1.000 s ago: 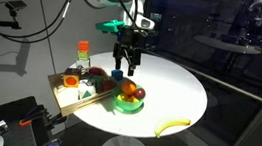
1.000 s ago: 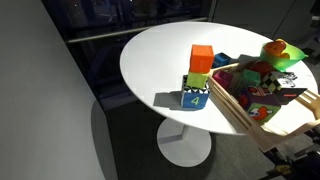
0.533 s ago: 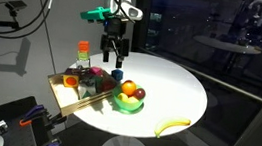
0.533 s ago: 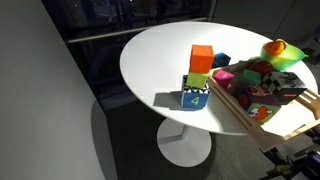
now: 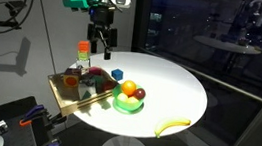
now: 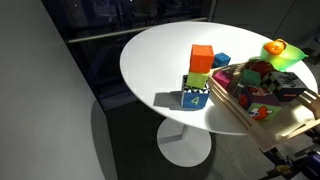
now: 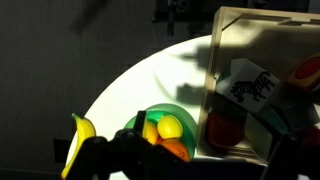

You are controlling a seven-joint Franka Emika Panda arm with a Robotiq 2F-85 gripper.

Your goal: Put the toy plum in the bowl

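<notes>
Both fingers of the gripper (image 5: 98,47) stand spread with nothing between them, high over the table. Well below and aside of them, the toy plum (image 5: 139,93), small, round and dark maroon, sits in the lime-green bowl (image 5: 127,109), touching an orange fruit (image 5: 126,87). Placing looks finished; the next move calls only for staying clear.

An edge crops the wooden tray (image 6: 235,110), and the claw (image 7: 195,150) shows only as dark, cropped blurs.

Wooden tray (image 5: 63,97) just beside bowl (image 5: 122,107)
</notes>
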